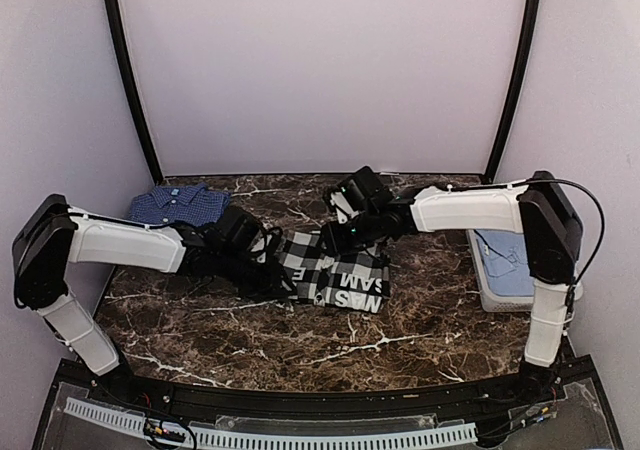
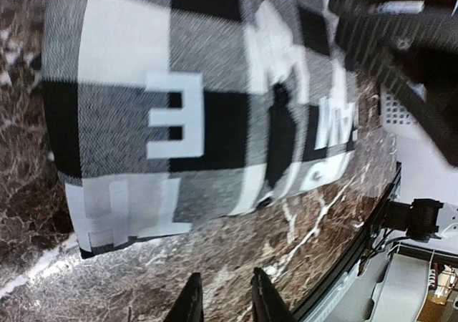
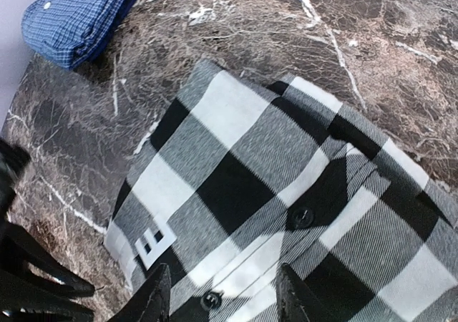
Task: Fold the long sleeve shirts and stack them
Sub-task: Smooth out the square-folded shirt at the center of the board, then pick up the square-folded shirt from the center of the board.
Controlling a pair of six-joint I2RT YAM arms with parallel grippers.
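Where the right hand [image 3: 222, 273] hovers — checked shirt [image 3: 236, 186] lies beneath.

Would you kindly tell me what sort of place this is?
Likely a robotics lab test cell: plain pale walls enclose a marble-patterned table, the left arm and right arm are mounted at its near edge, and a checked shirt lies between them.

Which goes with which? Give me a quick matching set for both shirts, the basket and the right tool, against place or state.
Things:
1. checked shirt
2. blue shirt
3. white basket
4. right tool

Places or states:
a. at the right edge
b. open, just above the checked shirt
c. back left, folded
d. centre, between both arms

Pairs: 1-d, 2-c, 3-a, 4-b
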